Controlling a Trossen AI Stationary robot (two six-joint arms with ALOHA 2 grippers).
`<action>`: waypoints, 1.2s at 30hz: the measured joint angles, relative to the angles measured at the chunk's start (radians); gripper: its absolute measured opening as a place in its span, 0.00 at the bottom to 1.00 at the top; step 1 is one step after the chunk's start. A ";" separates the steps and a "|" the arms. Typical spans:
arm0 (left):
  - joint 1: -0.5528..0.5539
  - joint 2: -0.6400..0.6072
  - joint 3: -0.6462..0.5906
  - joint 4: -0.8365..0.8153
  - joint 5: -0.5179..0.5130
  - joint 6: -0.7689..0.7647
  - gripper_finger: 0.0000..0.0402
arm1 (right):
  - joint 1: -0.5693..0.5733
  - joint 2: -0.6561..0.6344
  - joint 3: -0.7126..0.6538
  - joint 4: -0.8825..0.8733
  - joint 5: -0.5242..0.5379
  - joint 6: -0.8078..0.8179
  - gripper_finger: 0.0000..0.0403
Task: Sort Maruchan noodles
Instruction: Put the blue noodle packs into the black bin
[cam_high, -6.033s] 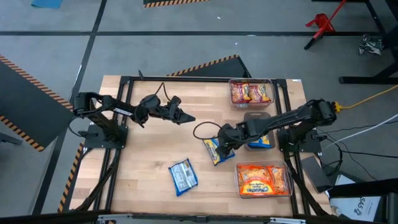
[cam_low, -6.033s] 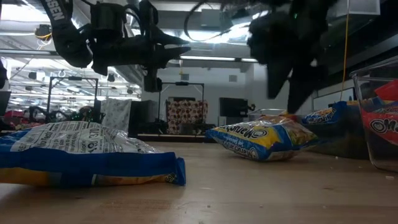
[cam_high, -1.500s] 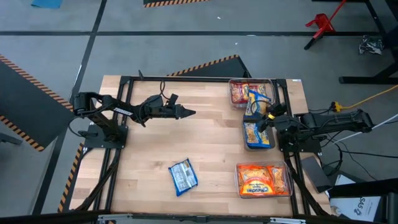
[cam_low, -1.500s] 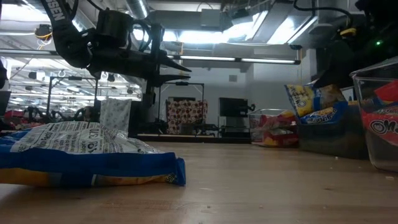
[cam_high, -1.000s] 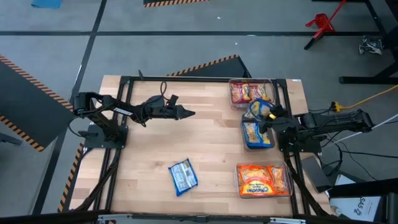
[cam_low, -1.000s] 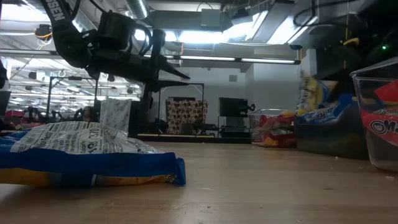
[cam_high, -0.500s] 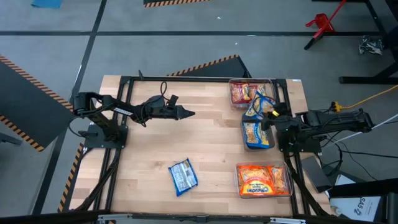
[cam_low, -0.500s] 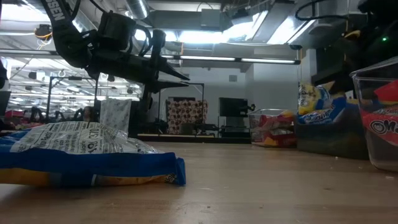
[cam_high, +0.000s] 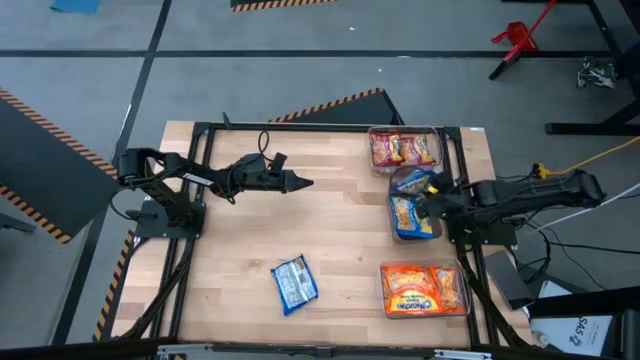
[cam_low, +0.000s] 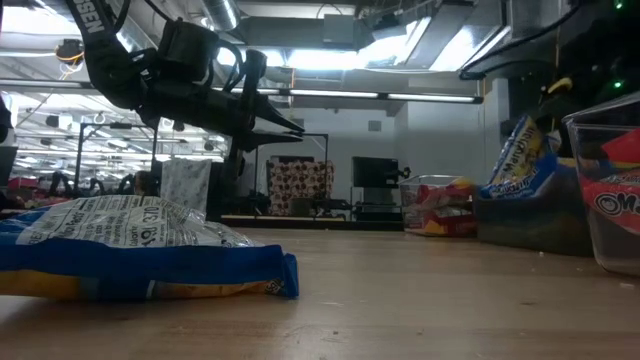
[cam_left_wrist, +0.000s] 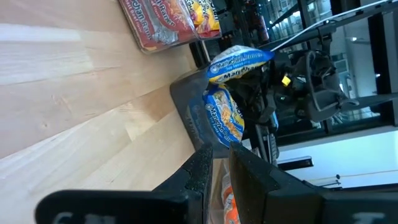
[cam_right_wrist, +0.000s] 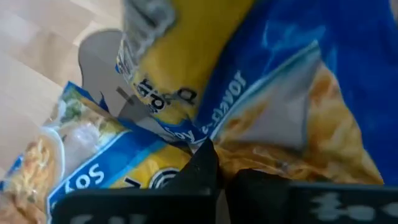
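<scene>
My right tool (cam_high: 428, 200) pinches a crinkly blue-and-yellow packet (cam_high: 411, 181) over the clear middle bin (cam_high: 415, 232); left tool (cam_high: 305, 182) is slightly open at ten o'clock above the wooden worktop (cam_high: 240, 250).

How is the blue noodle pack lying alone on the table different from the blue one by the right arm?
The lone pack lies flat on the bare wood, near the front edge, with its pale printed back showing. The other blue pack stands tilted up at the far end of the middle bin, leaning over another pack there, right by the right tool. No tool is near the lone pack; the left tool hangs well away. Both are blue-and-yellow Maruchan packets.
</scene>
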 joint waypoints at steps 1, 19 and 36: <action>0.000 0.000 0.000 0.000 0.000 0.000 0.12 | 0.000 0.008 0.005 -0.005 -0.007 -0.001 0.01; 0.000 0.000 0.000 -0.019 -0.028 0.036 0.12 | 0.000 0.013 0.205 -0.191 0.048 -0.099 0.34; -0.113 -0.107 0.000 0.068 0.578 -0.027 0.01 | 0.001 0.216 0.391 0.347 -0.171 -0.588 0.44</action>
